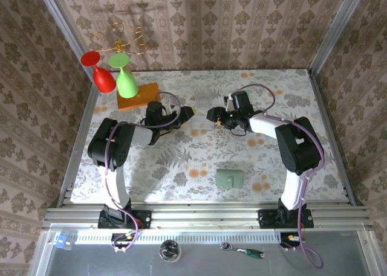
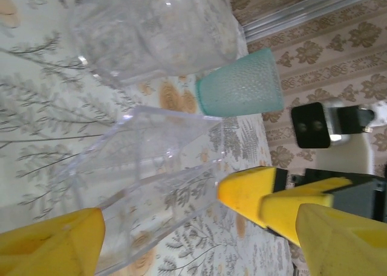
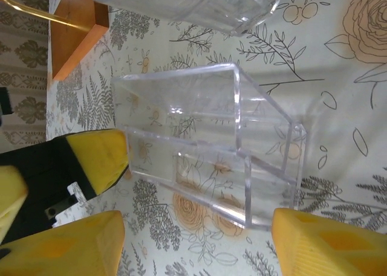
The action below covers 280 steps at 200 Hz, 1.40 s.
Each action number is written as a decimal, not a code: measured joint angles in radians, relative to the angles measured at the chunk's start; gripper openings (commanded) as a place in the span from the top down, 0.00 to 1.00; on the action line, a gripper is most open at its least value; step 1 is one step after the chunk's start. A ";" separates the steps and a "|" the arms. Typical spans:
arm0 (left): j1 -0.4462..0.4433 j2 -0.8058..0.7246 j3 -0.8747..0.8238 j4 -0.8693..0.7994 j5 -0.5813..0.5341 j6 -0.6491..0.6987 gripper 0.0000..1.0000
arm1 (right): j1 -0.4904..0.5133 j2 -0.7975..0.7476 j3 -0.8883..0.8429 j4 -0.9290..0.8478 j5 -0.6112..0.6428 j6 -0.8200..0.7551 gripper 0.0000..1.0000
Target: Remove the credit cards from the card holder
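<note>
Nearest, the pale green card holder [image 1: 230,178] lies flat on the desk [image 1: 302,95], between the two arm bases – well apart from either tool. Mid-desk, the left tool [image 1: 189,113] and right tool [image 1: 211,114] face each other, both spread around a clear plastic box [image 3: 205,149] – neither pinches it. Beyond stand a teal cup [image 2: 239,83] and an orange block [image 1: 138,96].
</note>
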 measured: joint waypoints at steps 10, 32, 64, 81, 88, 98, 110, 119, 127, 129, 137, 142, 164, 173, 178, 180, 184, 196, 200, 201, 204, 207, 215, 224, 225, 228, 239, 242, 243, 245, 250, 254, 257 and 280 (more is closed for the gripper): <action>0.011 -0.002 -0.012 -0.002 0.000 0.000 0.16 | 0.000 -0.017 -0.007 -0.016 0.003 -0.009 0.31; 0.025 -0.021 -0.035 -0.006 0.000 0.000 0.16 | 0.000 -0.059 -0.034 -0.048 0.014 -0.021 0.31; 0.043 -0.060 -0.048 -0.006 0.017 0.004 0.16 | 0.000 -0.135 -0.086 -0.145 0.042 -0.044 0.30; 0.056 -0.084 -0.050 -0.029 0.029 0.021 0.16 | 0.001 -0.192 -0.123 -0.207 0.055 -0.063 0.29; 0.064 -0.100 -0.050 -0.052 0.037 0.033 0.16 | 0.002 -0.222 -0.139 -0.238 0.060 -0.070 0.29; 0.077 -0.124 -0.050 -0.085 0.048 0.054 0.17 | 0.005 -0.260 -0.158 -0.280 0.066 -0.086 0.28; 0.088 -0.155 -0.050 -0.133 0.058 0.090 0.16 | 0.011 -0.303 -0.171 -0.336 0.073 -0.109 0.28; 0.097 -0.179 -0.048 -0.176 0.065 0.119 0.16 | 0.018 -0.327 -0.176 -0.373 0.077 -0.123 0.28; 0.102 -0.202 -0.045 -0.224 0.071 0.151 0.16 | 0.026 -0.349 -0.182 -0.408 0.081 -0.137 0.27; 0.103 -0.209 -0.043 -0.239 0.072 0.163 0.16 | 0.029 -0.356 -0.184 -0.420 0.082 -0.140 0.27; 0.103 -0.231 -0.033 -0.298 0.076 0.195 0.15 | 0.039 -0.382 -0.195 -0.452 0.086 -0.150 0.27; 0.104 -0.245 -0.025 -0.333 0.078 0.218 0.15 | 0.047 -0.398 -0.202 -0.474 0.087 -0.152 0.27; 0.106 -0.314 0.024 -0.514 0.089 0.320 0.14 | 0.097 -0.497 -0.259 -0.568 0.100 -0.143 0.27; 0.110 -0.340 0.054 -0.600 0.091 0.366 0.13 | 0.121 -0.544 -0.291 -0.593 0.101 -0.130 0.27; 0.114 -0.352 0.074 -0.645 0.092 0.393 0.13 | 0.136 -0.570 -0.309 -0.604 0.103 -0.117 0.26; 0.115 -0.356 0.080 -0.660 0.093 0.401 0.13 | 0.143 -0.581 -0.317 -0.612 0.103 -0.114 0.26; 0.119 -0.364 0.100 -0.699 0.093 0.427 0.13 | 0.156 -0.601 -0.332 -0.619 0.104 -0.101 0.26; 0.130 -0.381 0.154 -0.807 0.092 0.492 0.13 | 0.202 -0.656 -0.378 -0.637 0.103 -0.061 0.25; 0.134 -0.386 0.169 -0.838 0.092 0.509 0.13 | 0.220 -0.674 -0.394 -0.644 0.103 -0.051 0.25; 0.135 -0.386 0.172 -0.844 0.092 0.514 0.13 | 0.223 -0.679 -0.399 -0.645 0.103 -0.042 0.25; 0.139 -0.389 0.182 -0.867 0.091 0.527 0.13 | 0.236 -0.687 -0.408 -0.645 0.104 -0.033 0.25; 0.142 -0.393 0.192 -0.890 0.089 0.539 0.13 | 0.248 -0.697 -0.419 -0.647 0.103 -0.026 0.25; 0.152 -0.402 0.212 -0.948 0.088 0.573 0.12 | 0.287 -0.720 -0.449 -0.647 0.103 0.012 0.24; 0.162 -0.411 0.224 -0.997 0.089 0.599 0.12 | 0.325 -0.736 -0.477 -0.647 0.103 0.048 0.23; 0.163 -0.412 0.226 -1.004 0.089 0.602 0.12 | 0.333 -0.739 -0.482 -0.646 0.103 0.052 0.24; 0.166 -0.414 0.227 -1.015 0.089 0.608 0.12 | 0.343 -0.742 -0.489 -0.645 0.104 0.060 0.23; 0.177 -0.422 0.229 -1.064 0.089 0.634 0.11 | 0.393 -0.750 -0.523 -0.641 0.104 0.106 0.23; 0.179 -0.424 0.229 -1.079 0.088 0.642 0.11 | 0.402 -0.750 -0.529 -0.641 0.104 0.118 0.22; 0.181 -0.425 0.229 -1.085 0.089 0.646 0.11 | 0.407 -0.750 -0.533 -0.642 0.105 0.126 0.22; 0.181 -0.425 0.229 -1.091 0.089 0.650 0.11 | 0.413 -0.750 -0.536 -0.641 0.104 0.129 0.22; 0.184 -0.427 0.229 -1.111 0.088 0.662 0.11 | 0.429 -0.750 -0.547 -0.639 0.105 0.148 0.22; 0.185 -0.428 0.229 -1.124 0.087 0.670 0.11 | 0.443 -0.749 -0.555 -0.635 0.106 0.159 0.21; 0.186 -0.428 0.229 -1.134 0.086 0.679 0.11 | 0.449 -0.749 -0.558 -0.633 0.106 0.169 0.21; 0.186 -0.432 0.228 -1.186 0.060 0.734 0.11 | 0.487 -0.733 -0.568 -0.603 0.121 0.226 0.21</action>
